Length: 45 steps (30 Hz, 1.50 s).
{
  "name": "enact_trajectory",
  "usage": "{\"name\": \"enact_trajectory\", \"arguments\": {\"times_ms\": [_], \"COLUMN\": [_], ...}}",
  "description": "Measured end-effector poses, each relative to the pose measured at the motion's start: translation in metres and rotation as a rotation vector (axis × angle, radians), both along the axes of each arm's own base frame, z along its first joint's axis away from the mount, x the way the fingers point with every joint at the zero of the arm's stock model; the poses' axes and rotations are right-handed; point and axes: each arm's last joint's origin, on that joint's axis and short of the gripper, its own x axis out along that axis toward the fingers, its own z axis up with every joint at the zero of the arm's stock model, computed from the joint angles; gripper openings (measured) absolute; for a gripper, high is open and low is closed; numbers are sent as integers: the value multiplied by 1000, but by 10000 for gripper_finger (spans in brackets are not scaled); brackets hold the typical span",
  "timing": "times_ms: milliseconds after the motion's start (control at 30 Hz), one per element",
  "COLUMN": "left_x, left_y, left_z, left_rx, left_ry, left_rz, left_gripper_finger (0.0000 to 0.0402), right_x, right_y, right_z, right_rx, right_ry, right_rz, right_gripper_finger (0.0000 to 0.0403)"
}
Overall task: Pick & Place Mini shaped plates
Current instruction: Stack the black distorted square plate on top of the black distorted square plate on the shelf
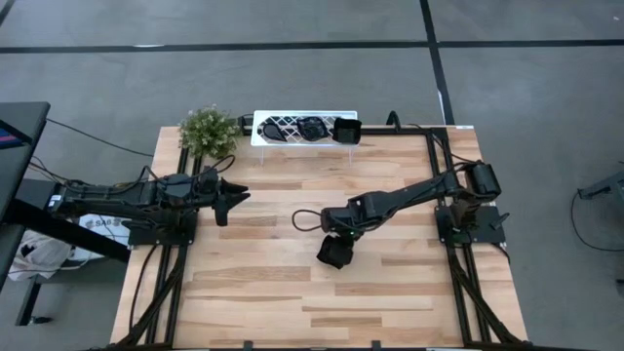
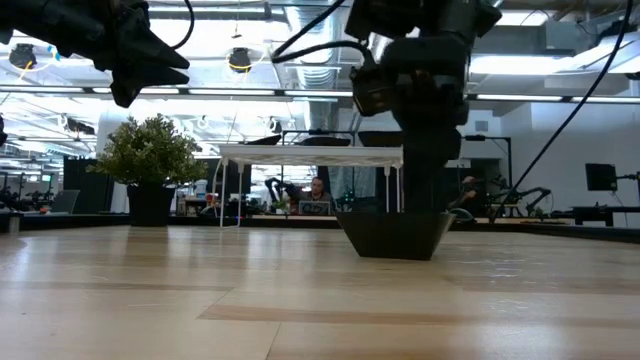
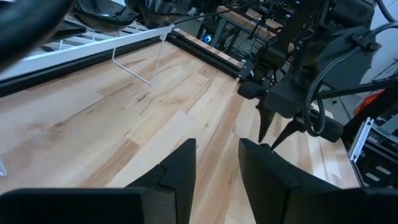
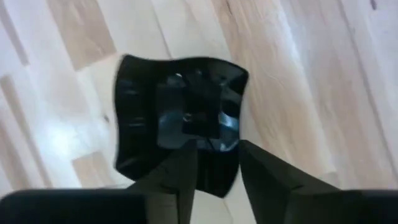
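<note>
One mini shaped plate [image 1: 334, 253], a glossy black wavy-edged square dish, stands upright on its base on the wooden table [image 1: 253, 292] near the middle; it also shows in the low view [image 2: 395, 233]. My right gripper [image 4: 217, 158] points steeply down over it, open, with the plate's rim [image 4: 214, 174] showing in the gap between its fingertips. Three more black plates [image 1: 312, 128] lie on the white rack [image 1: 265, 136] at the far edge. My left gripper [image 1: 234, 200] hovers open at the table's left, holding nothing. My right gripper reaches down from above to one edge of the square plate's rim [image 2: 430, 212]. The plate rests level on the table. Whether the fingers touch the rim I cannot tell.
A small green potted plant [image 1: 208, 130] stands at the far left corner beside the rack, which stands on thin white legs [image 2: 221, 190]. Black frame rails [image 1: 458, 283] and cables run along the table's left and right sides. Bare wood lies toward the near edge.
</note>
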Motion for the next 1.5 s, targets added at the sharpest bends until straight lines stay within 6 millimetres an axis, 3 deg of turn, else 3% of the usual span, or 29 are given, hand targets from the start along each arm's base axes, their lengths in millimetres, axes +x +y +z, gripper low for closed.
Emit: {"name": "enact_trajectory", "arguments": {"times_ms": [500, 900, 1267, 1500], "left_x": [0, 0, 0, 0], "left_y": [0, 1, 1, 1], "left_z": [0, 0, 0, 0], "left_rx": [8, 46, 48, 56], "left_ry": [2, 9, 9, 6], "left_rz": [-4, 12, 14, 25], "left_gripper_finger": [121, 121, 121, 121], "right_x": [-9, -8, -5, 1], "right_y": [-3, -7, -6, 0], "right_z": [-20, -19, -18, -36], "right_rx": [23, 21, 21, 41], "right_ry": [38, 30, -5, 26], "right_rz": [35, 43, 50, 45], "right_gripper_finger": [145, 109, 108, 109]}}
